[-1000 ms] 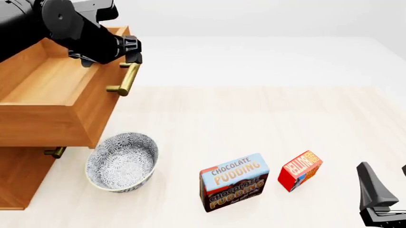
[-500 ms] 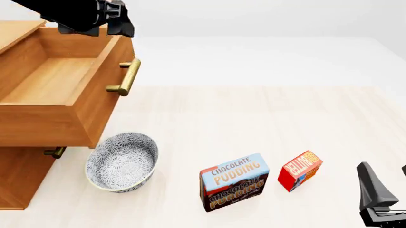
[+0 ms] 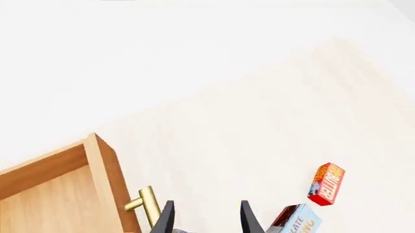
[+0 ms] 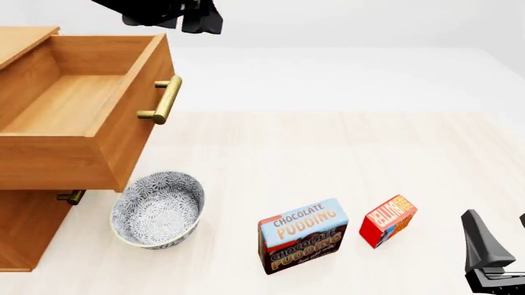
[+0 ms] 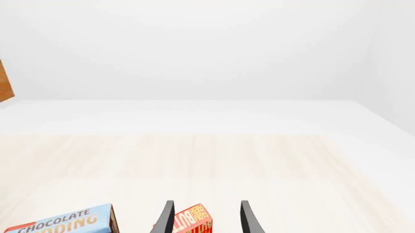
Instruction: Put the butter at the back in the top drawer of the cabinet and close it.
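Note:
The butter, a small red box with yellow-orange lettering, stands on the table at the near right; it also shows in the left wrist view. In the right wrist view the butter lies ahead of my right gripper, seen between its open fingers and not touched. In the front view that right gripper sits at the bottom right corner. The cabinet stands at the left with its top drawer pulled out and empty. My left gripper hangs open high above the drawer's brass handle.
A blue-and-brown Chocolate Pudding box stands just left of the butter. A patterned bowl sits on the table below the open drawer's front. A lower drawer's handle peeks out under the open drawer.
My left gripper has left the top drawer's handle and risen up and to the right. The drawer stays pulled out. The right arm, butter and pudding box have not moved.

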{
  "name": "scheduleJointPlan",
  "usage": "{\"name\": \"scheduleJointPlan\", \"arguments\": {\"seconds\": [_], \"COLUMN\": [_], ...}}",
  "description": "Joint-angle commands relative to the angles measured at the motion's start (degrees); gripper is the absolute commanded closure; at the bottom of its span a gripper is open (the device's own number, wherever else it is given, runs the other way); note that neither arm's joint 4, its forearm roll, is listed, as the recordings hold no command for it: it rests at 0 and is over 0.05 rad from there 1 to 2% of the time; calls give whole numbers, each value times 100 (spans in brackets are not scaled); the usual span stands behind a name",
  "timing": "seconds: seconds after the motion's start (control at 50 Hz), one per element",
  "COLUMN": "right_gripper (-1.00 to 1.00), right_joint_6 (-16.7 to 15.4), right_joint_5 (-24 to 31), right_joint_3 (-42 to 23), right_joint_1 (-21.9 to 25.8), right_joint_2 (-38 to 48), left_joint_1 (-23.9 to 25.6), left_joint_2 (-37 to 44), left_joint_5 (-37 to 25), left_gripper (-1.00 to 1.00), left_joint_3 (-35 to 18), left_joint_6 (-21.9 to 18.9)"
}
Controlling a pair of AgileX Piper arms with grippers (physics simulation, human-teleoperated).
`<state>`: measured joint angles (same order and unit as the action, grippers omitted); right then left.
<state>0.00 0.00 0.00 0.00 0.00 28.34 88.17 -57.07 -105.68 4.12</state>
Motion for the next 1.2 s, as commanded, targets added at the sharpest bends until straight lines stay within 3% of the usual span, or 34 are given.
{"name": "scheduleJointPlan", "arguments": {"seconds": [0.02, 0.26, 0.52, 0.8, 1.2], "right_gripper": [-100, -100, -100, -100, -100], "right_joint_6": [0, 0, 0, 0, 0], "right_joint_5": [0, 0, 0, 0, 0], "right_joint_3": [0, 0, 0, 0, 0], "right_joint_1": [0, 0, 0, 0, 0], "right_joint_2": [0, 0, 0, 0, 0], "left_joint_1": [661, 1238, 1721, 1958, 2237], "left_joint_2": [634, 1492, 2458, 3126, 3665], "left_joint_5": [248, 766, 849, 687, 532], "left_gripper": [-100, -100, -100, -100, -100], "left_joint_3": [-282, -194, -680, -1322, -1806], "left_joint_6": [-14, 86, 198, 277, 459]}}
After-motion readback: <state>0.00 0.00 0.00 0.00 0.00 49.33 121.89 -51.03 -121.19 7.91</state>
